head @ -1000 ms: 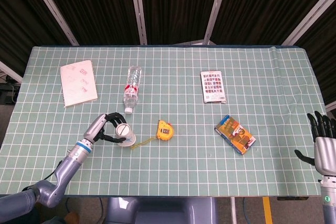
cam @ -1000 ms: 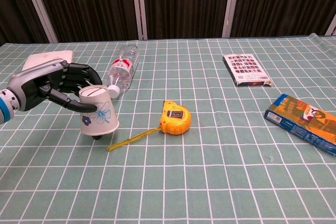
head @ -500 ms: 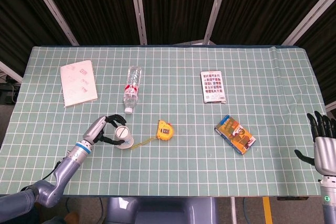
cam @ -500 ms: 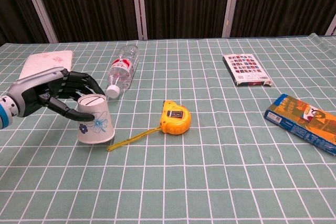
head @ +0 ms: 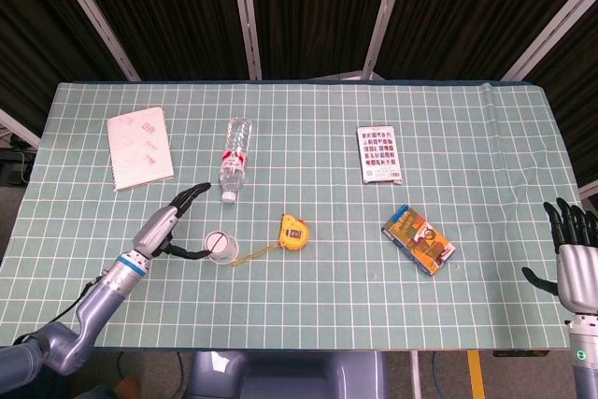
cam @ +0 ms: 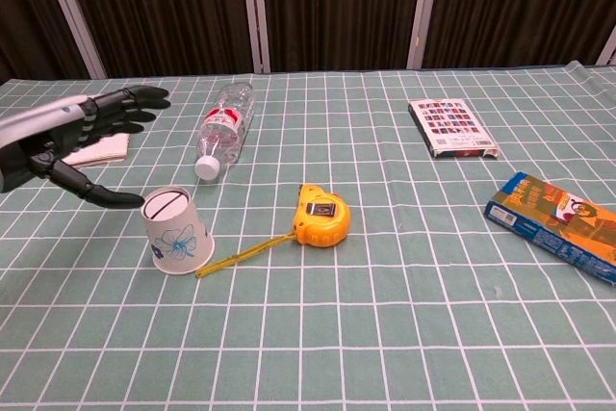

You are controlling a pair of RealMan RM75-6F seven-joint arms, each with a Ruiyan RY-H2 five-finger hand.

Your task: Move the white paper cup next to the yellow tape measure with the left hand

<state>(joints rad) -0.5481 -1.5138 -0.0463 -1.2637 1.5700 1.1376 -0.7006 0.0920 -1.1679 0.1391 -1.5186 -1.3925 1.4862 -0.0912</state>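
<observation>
The white paper cup (cam: 177, 230) stands upside down on the worktop (cam: 385, 334), with its wide rim on the green checked cloth and a blue flower on its side. It sits just to the left of the yellow tape measure (cam: 320, 215), with a small gap between them. A thin strip of yellow tape (cam: 241, 254) sticks out of the tape measure and runs toward the cup, ending near the cup's bottom edge. The left hand (cam: 67, 137) is to the left of the cup and a bit above it. Its fingers (cam: 130, 103) are spread wide apart and hold nothing. The thumb tip points at the cup and is very close to its top, but I cannot tell if it touches. In the head view the same left hand (head: 170, 223) sits just left of the cup (head: 220, 247). A clear water bottle (cam: 221, 128) lies on its side behind the cup. A white notebook (head: 140, 147) lies far behind the cup, to the left. A small box with a picture grid (cam: 450, 127) and a colorful box (cam: 558, 225) lie far to the right of the cup. The right hand (head: 576, 254) is at the far right edge of the worktop, well away from the cup, with its fingers straight, apart, and holding nothing.
</observation>
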